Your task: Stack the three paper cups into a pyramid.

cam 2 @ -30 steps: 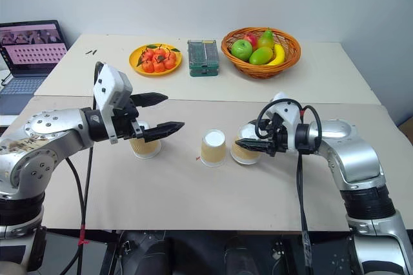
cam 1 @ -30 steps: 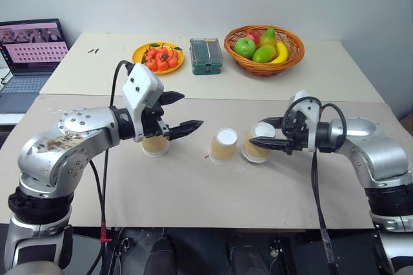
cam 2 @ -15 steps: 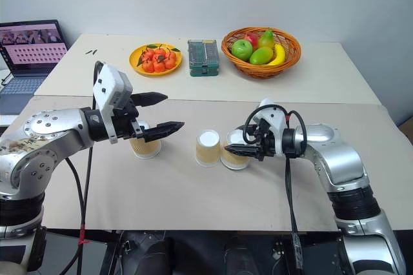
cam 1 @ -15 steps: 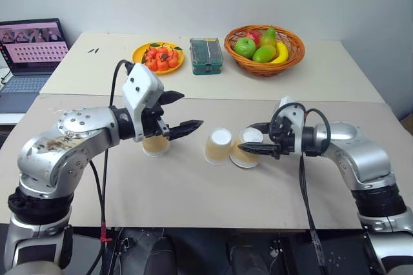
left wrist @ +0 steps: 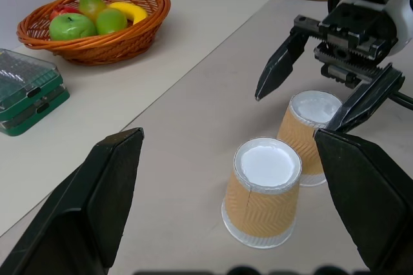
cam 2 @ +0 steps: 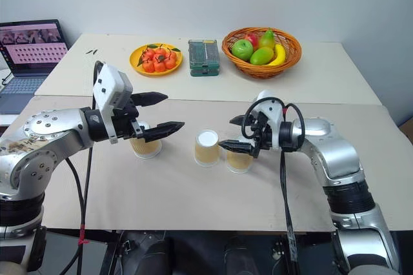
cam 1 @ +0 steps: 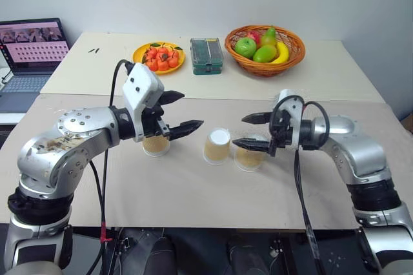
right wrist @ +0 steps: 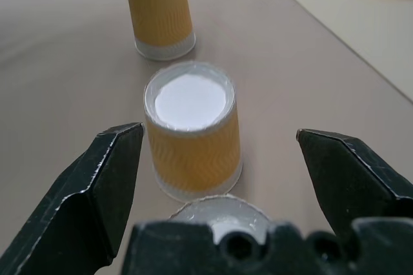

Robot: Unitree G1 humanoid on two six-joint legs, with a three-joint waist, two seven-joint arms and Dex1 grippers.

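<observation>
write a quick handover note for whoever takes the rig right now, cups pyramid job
Left gripper: open, hovering above the left cup.
Right gripper: open, fingers either side of the right cup, not gripping it.
Middle cup and right cup stand upside down, side by side, close together on the table; left cup stands apart.
Done: two-cup base looks set.
Left: pick up the left cup and set it on top of the pair.
</observation>
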